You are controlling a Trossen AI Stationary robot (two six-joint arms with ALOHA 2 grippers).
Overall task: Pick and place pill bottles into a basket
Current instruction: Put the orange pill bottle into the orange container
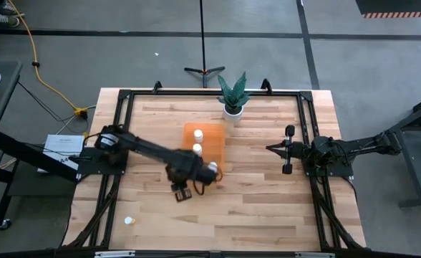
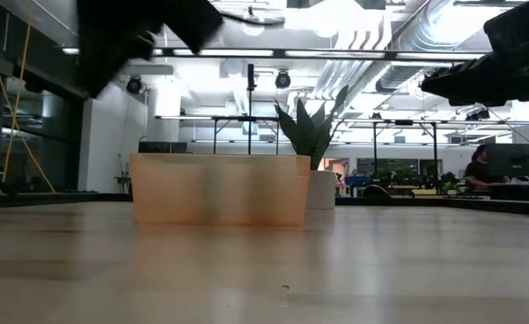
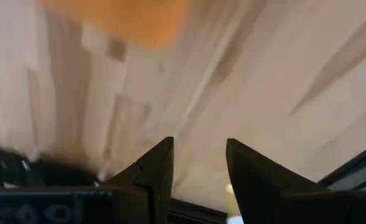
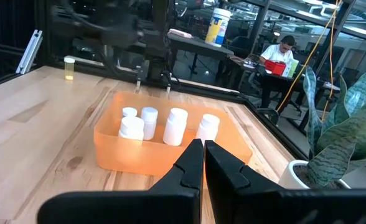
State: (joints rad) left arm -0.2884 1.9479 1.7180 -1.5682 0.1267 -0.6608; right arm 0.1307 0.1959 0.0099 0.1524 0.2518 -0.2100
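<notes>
Nearest the low camera, bare wooden table [image 2: 273, 270] is seen, with the orange basket [image 2: 219, 189] standing farther back and a white pot holding a green plant [image 2: 314, 135] just behind its right end.

From above, the left arm is seen stretched from the table's left edge toward the middle, its wrist over the near left corner of the basket [image 1: 205, 147]. The left gripper [image 1: 182, 191] is held above the table just beside that corner, on the side away from the plant. In the left wrist view its two dark fingers [image 3: 152, 174] are spread apart with nothing between them, over bare wood; a blurred orange patch, probably the basket [image 3: 117, 18], lies farther off.

The right arm is parked at the table's right edge, well apart from the basket. The right gripper [image 1: 288, 150] is pointed toward the centre; in its own view the fingers [image 4: 189, 163] are pressed almost together, holding nothing.

Five white pill bottles [image 4: 175, 126] are counted upright inside the basket [image 4: 145, 158] in the right wrist view, standing in a loose row. One more, yellowish, bottle [image 4: 69, 67] stands alone on the table near the far corner; from above it [image 1: 129, 221] is seen near the front left edge. That makes six bottles, one basket, one plant.
</notes>
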